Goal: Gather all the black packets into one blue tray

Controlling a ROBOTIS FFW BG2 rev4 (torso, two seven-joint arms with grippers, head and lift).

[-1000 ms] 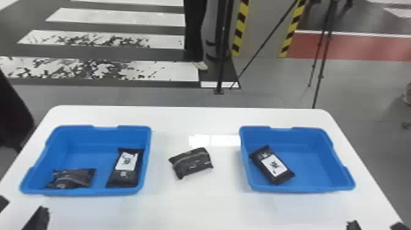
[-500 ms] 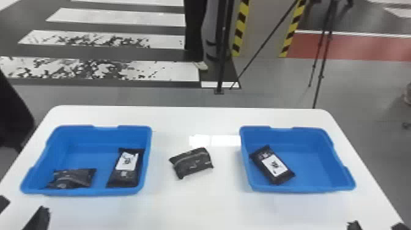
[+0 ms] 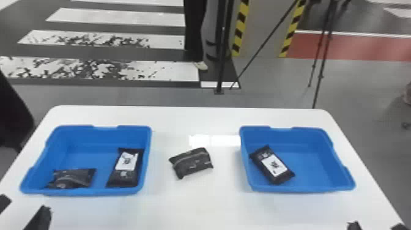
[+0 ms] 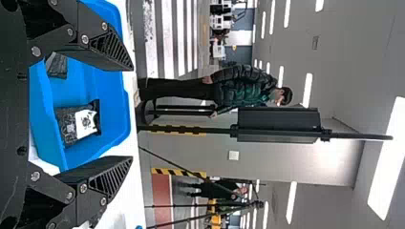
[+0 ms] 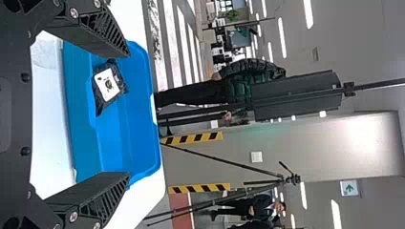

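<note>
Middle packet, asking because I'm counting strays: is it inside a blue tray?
No, the middle packet lies on the white table between the two trays.

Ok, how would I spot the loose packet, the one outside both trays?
On the white table, look between the left tray and right tray. That dark packet lies directly on the tabletop; the others sit inside trays.
</note>
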